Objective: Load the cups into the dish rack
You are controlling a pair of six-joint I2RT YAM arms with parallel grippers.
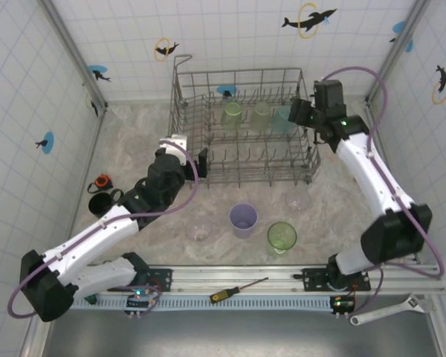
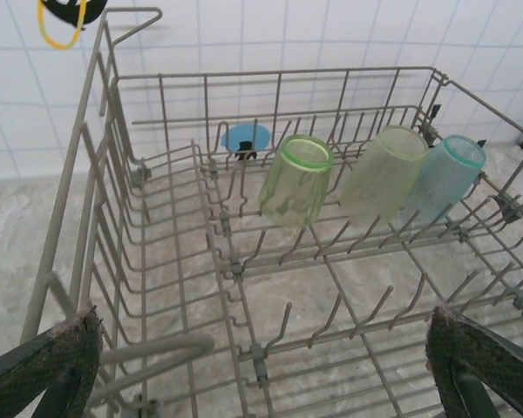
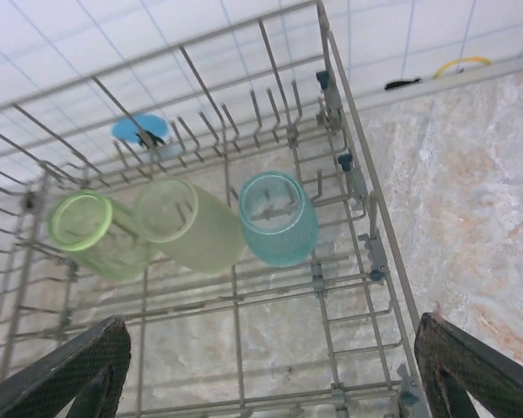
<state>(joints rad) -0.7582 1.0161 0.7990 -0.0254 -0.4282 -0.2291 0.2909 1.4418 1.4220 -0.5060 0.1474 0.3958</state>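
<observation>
**Dish rack** (image 1: 267,167): one. It sits at the far centre of the counter (image 1: 327,223), close to the back wall, with its long axis running left to right and its open side up.

**Cups in the rack:** three, side by side in the far row, right of centre.
- One green cup (image 2: 296,183).
- One pale green cup (image 2: 383,174).
- One teal cup (image 2: 444,178), nearest the rack's right wall.
- Each leans on the tines with its long axis tilted off vertical. The ringed end points up, probably the base, though the translucent walls make that hard to settle.

**Room in the rack:** the near rows of tines and the left half are free for you.

**Cups on the counter:** all near the front edge except the mug.
- One lavender cup (image 1: 243,219), standing mouth up.
- One loose green cup (image 1: 282,236) just beside it, also mouth up.
- Two faint clear cups (image 1: 198,230), one on either side of that pair.
- One black mug (image 1: 100,202) at the left edge.

**Left gripper** (image 1: 192,155): at the rack's near left corner. Its fingers (image 2: 44,366) are spread wide and hold nothing.

**Right gripper** (image 1: 306,119): over the rack's far right corner. Its fingers (image 3: 78,366) are also spread wide and hold nothing.
</observation>
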